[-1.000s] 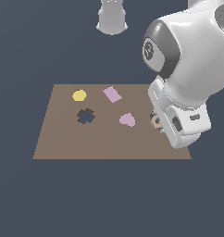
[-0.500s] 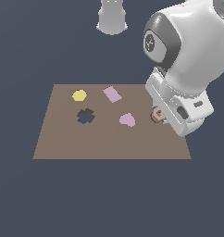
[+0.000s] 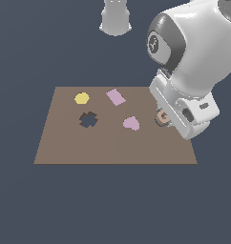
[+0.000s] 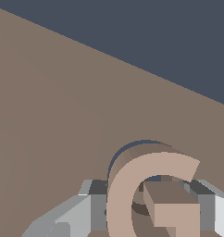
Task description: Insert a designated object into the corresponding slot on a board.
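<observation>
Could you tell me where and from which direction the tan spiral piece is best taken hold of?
Take the tan spiral piece across its outer curved edges, coming straight down from above. It is flat and thin, so only its side walls give the fingers something to press on. The wrist view shows the tool placed that way, a finger on either side, the piece apparently over the slot.

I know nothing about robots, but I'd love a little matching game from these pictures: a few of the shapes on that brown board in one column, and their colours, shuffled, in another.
Things:
1. hexagon
2. cross-shaped cut-out
3. heart-like piece
4. spiral piece between the gripper fingers

Colours:
A. pink
B. light tan
C. yellow
D. dark blue

Pairs: 1-C, 2-D, 3-A, 4-B. All of them are on or over the brown board.
</observation>
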Controlling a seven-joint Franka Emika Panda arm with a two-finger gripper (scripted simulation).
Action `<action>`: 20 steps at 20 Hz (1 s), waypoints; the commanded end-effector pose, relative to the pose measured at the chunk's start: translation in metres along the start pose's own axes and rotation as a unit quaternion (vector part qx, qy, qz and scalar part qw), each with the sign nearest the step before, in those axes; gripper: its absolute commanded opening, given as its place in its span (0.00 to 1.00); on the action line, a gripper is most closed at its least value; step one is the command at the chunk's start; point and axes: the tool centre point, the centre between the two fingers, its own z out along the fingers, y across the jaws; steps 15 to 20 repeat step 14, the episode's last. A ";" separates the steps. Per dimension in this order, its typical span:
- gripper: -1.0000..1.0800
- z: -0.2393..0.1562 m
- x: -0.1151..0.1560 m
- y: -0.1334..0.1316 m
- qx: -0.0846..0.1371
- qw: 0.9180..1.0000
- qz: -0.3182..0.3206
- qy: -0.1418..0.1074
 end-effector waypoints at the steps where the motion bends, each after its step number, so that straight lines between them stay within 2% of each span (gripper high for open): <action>1: 0.00 0.005 0.000 0.000 0.000 1.000 0.000 0.000; 4: 0.00 0.009 0.000 0.000 0.000 1.000 0.000 0.000; 5: 0.96 0.009 0.000 0.000 0.000 1.000 0.000 0.000; 20: 0.96 0.009 0.000 0.000 0.000 1.000 0.000 0.000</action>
